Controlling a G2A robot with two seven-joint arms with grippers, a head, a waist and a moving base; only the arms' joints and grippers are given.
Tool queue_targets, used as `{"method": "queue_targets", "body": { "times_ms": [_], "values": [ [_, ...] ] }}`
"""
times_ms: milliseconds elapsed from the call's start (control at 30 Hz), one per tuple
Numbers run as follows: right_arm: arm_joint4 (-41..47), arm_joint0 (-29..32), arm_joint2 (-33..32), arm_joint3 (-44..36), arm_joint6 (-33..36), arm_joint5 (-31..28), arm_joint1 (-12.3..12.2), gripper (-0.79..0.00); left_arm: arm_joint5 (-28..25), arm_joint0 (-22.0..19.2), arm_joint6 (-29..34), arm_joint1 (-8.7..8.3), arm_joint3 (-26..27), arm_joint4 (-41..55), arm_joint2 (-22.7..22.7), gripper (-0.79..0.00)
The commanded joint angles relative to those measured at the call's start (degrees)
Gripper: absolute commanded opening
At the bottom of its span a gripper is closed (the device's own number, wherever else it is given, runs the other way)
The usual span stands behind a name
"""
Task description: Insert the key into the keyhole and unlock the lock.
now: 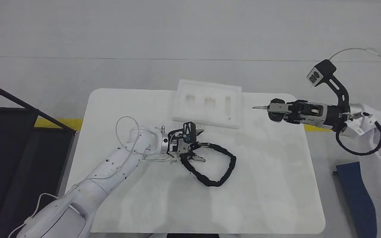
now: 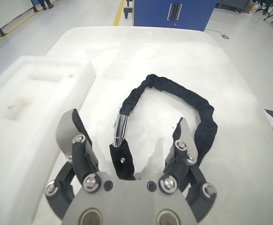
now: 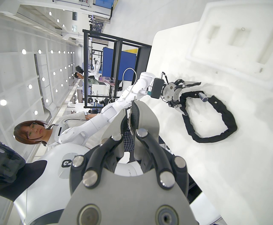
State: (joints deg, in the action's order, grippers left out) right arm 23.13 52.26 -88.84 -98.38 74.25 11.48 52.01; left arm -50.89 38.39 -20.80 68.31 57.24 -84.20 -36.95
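Top view: white table (image 1: 268, 196), grey floor (image 1: 178, 35) | foam tray (image 1: 196, 116) at far edge | left gripper (image 1: 199, 146) wide astride chain lock (image 1: 221, 172) | right gripper (image 1: 269, 109) pinching key (image 1: 258, 108)

Blk lock sleeve (image 2: 170, 93), chrome cylinder (image 2: 120, 130); wht foam tray (image 2: 45, 64), table (image 2: 149, 53); blue cabinet (image 2: 149, 12).
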Motion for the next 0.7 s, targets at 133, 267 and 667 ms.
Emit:
{"method": "queue_targets", "body": {
  "times_ms": [133, 267, 667],
  "values": [
    [0.00, 0.00, 0.00, 0.00, 0.00, 0.00, 0.00, -0.785, 0.64, -0.73, -0.25, 0.75, -2.12, -0.82, 0.52, -0.179],
    [0.00, 0.00, 0.00, 0.00, 0.00, 0.00, 0.00, -0.785, 1.23, -1.30, -0.36, 1.19, -3.43, -1.52, 0.73, -0.243],
    [0.00, 0.00, 0.00, 0.00, 0.00, 0.00, 0.00, -0.785, 0.98, -2.30, -1.92, 2.12, -5.65, -4.23, 1.54, -0.268]
  ]
}}
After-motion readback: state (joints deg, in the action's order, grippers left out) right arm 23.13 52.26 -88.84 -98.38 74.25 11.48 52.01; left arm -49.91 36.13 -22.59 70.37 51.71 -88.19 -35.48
